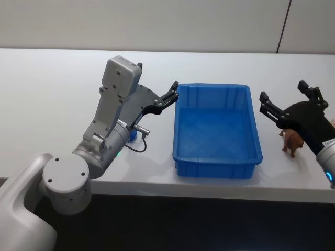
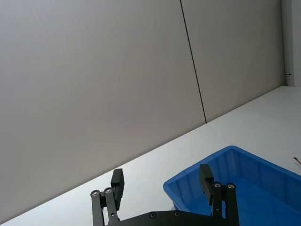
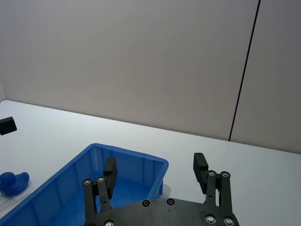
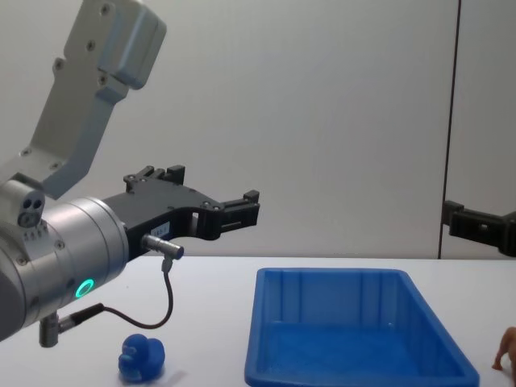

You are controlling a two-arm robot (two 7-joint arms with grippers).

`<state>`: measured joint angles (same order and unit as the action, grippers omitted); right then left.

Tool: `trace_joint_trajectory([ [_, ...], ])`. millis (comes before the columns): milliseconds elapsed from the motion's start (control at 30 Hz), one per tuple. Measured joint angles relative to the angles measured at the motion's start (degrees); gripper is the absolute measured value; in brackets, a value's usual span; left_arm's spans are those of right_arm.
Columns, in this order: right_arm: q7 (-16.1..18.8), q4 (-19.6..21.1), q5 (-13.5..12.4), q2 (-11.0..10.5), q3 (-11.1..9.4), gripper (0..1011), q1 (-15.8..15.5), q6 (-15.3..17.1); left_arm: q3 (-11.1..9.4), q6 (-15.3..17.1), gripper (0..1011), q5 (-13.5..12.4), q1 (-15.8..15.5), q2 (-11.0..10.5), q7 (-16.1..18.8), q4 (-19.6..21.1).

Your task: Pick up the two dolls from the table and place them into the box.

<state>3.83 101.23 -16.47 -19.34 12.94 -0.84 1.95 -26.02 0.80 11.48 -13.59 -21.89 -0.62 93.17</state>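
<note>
The blue box (image 1: 217, 130) sits empty on the white table, also seen in the chest view (image 4: 347, 339). A round blue duck (image 4: 141, 359) rests on the table left of the box, below my left arm; the right wrist view catches it too (image 3: 13, 182). A brown four-legged animal (image 1: 291, 140) stands just right of the box. My left gripper (image 1: 172, 93) hovers open above the box's far-left corner, holding nothing. My right gripper (image 1: 283, 92) is raised and open over the table right of the box, above the brown animal.
The white table (image 1: 52, 94) runs wide to the left and behind the box, ending at a grey wall. Its front edge lies just below the box. A cable loops from my left wrist (image 4: 165, 310) above the duck.
</note>
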Motion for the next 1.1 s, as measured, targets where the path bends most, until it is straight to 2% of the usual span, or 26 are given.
trace_joint_trajectory([
  [700, 0.0, 0.0, -0.1, 0.0, -0.1, 1001, 0.1, 0.0, 0.0, 0.0, 1001, 0.0, 0.0, 0.0, 0.0, 0.0],
  [900, 0.4, -0.5, -1.2, -0.2, -0.6, 1001, 0.4, 0.6, 0.0, 0.0, 1001, 0.0, 0.0, 0.0, 0.0, 0.0],
  [1100, 0.5, -1.5, -3.4, -1.2, -2.0, 1001, 1.0, 2.3, 0.0, 0.0, 1001, 0.0, 0.0, 0.0, 0.0, 0.0],
])
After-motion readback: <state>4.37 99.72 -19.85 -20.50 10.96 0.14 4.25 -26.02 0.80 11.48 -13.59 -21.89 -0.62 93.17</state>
